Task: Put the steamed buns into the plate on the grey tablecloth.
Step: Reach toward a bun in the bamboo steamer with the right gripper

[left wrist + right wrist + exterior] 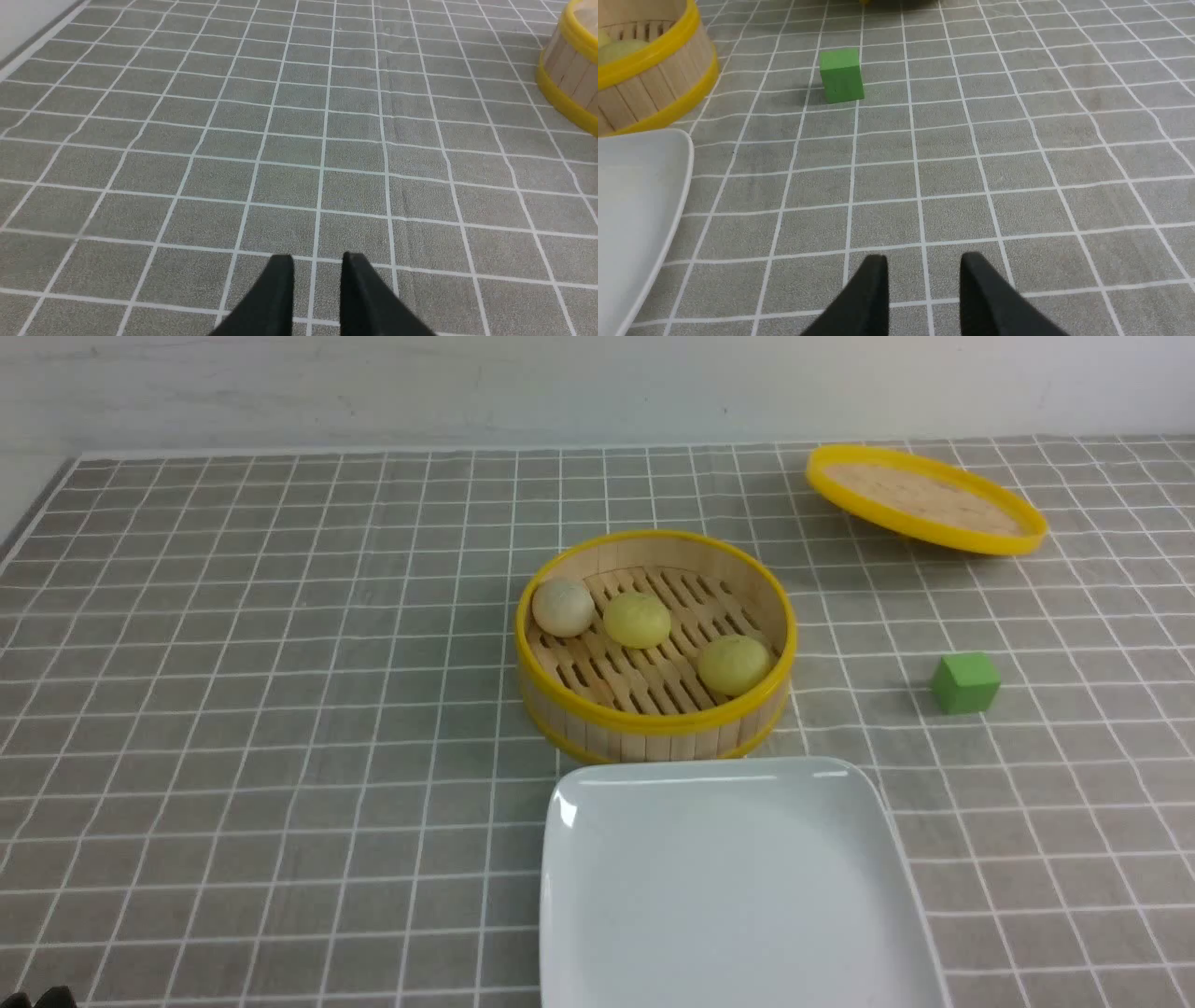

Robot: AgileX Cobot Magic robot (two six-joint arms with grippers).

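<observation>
1. On the grey tablecloth (233,709) covering the desk, near its middle, stands a round bamboo steamer basket (653,723) with yellow rims, uncovered
2. All three steamed buns (637,620) lie on the slatted floor of the basket: the off-white bun (563,608) against the left wall, the middle yellow bun (637,620) just beside it, and the right yellow bun (734,665) apart from both, close to the near right wall
3. The plate (728,896), white, square and glossy, sits on the cloth between the basket and the robot; its far rim comes just beside the foot of the basket, and its surface is bare
4. The flat, yellow-rimmed lid (924,499) rests at the far right and seems tilted; a green cube (965,682) stands on the cloth to the right of the basket, well apart from lid and plate
5. The left pincer (316,261), seen from its wrist, holds its two black fingers a narrow gap apart with nothing between them; it hangs over bare cloth, with the basket wall (570,70) at the edge of that view
6. The right pincer (923,263) is parted somewhat wider and is likewise empty; beyond it stands the cube (840,74), with the basket (644,88) and a corner of the plate (635,210) off to one side
</observation>
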